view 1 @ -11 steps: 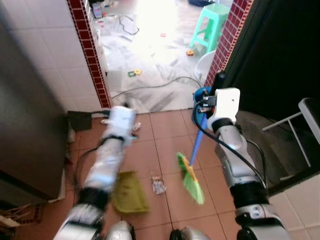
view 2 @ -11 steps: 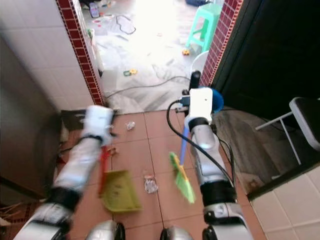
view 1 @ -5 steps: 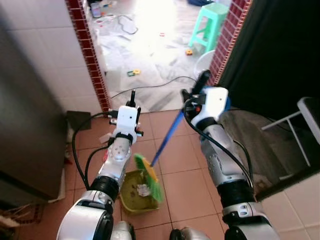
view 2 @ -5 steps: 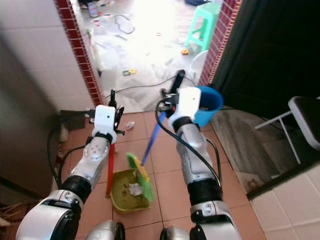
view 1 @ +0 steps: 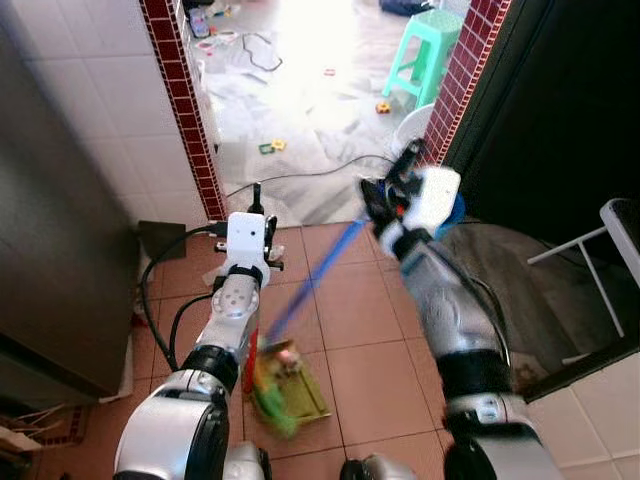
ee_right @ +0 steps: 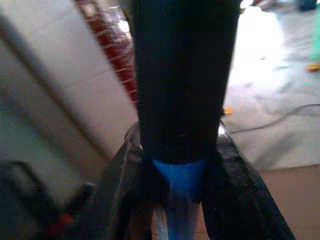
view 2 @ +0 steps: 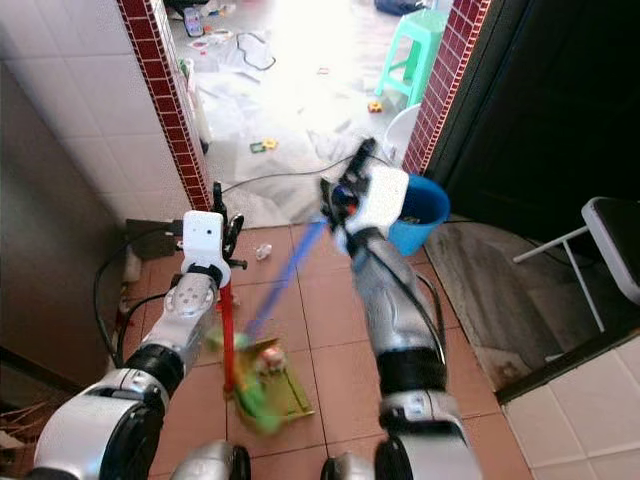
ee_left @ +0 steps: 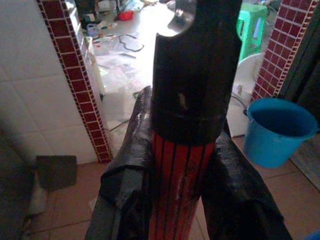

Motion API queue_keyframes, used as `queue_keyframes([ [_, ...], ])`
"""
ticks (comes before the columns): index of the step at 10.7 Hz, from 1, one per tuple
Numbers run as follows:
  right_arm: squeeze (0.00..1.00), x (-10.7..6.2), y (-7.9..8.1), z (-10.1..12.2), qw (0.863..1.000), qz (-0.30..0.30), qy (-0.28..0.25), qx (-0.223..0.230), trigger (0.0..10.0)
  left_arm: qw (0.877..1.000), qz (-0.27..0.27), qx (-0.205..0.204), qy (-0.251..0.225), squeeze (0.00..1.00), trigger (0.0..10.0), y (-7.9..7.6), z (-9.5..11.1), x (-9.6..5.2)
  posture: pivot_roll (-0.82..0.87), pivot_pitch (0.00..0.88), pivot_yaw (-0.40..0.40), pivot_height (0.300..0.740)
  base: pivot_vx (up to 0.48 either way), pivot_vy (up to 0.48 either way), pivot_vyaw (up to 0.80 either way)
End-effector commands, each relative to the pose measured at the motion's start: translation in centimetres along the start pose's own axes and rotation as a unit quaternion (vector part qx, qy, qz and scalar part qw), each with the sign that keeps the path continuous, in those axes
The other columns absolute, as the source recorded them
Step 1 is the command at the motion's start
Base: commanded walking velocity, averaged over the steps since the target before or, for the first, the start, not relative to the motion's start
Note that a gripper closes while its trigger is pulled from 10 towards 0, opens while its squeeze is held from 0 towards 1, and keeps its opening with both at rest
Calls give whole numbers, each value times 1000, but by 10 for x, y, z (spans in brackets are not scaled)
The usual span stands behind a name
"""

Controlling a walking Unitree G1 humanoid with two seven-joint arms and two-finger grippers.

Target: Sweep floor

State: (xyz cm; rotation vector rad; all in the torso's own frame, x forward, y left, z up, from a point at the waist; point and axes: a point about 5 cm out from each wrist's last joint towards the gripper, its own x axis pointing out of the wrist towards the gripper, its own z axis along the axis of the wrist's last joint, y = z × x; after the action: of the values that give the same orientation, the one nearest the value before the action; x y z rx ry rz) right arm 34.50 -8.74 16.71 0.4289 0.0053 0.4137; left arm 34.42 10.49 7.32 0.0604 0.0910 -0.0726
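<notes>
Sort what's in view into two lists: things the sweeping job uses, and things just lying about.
In use:
- broom, blue handle held by right gripper
- green dustpan, red handle held by left gripper
- litter on the dustpan

Lying about:
- blue bucket
- green stool
- cable
- small toys on the far floor

silver arms, white wrist blocks, black cables.
</notes>
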Motion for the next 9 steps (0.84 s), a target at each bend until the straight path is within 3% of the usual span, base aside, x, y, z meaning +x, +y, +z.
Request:
queue_keyframes([
  [1, 0, 9, 26, 26, 997, 70, -37, 14, 10000, 999, -16, -25, 10, 0, 10000, -11, -1, 0, -51, 32, -30, 740, 0, 0, 0],
  [3, 0, 11, 37, 45, 989, 126, -41, -60, 10000, 999, -36, -25, 27, 0, 10000, -16, -4, 0, -52, 29, -30, 740, 0, 0, 0],
  [4, 0, 10, 41, 60, 972, 154, -64, -167, 10000, 997, -62, -42, 36, 0, 10000, -22, -6, 0, -60, 27, -30, 740, 0, 0, 0],
  [7, 0, 4, 20, 72, 953, 131, -98, -254, 10000, 996, -68, -33, 51, 0, 10000, -25, -9, -1, -62, 27, -29, 740, 0, 0, 0],
  [9, 0, 4, 7, 85, 949, 82, -135, -273, 10000, 993, -90, -30, 66, 0, 10000, -29, -14, -2, -61, 30, -26, 740, 0, 0, 0],
])
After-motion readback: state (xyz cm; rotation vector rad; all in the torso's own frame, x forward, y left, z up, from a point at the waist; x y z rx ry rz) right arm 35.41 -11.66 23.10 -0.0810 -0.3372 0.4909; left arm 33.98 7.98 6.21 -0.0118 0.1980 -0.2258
